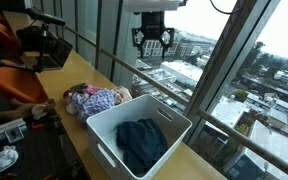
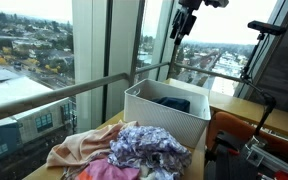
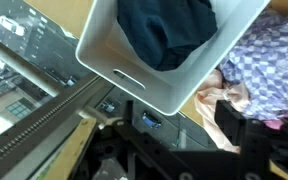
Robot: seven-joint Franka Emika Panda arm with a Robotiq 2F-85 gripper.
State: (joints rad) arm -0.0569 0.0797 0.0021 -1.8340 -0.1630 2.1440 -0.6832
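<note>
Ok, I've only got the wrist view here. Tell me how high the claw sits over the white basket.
Observer: In both exterior views the claw hangs high over the white basket, well clear of its rim.
Operator: Check whether anything is caught in it.
Observer: Nothing. Its jaws stand apart and empty, and the dark blue garment lies down inside the basket.
Operator: Now describe the pile next to the basket.
Observer: The clothes pile spreads across the table beside the basket, and a pink piece lies at its end away from the basket, at the right edge of your view.
</note>
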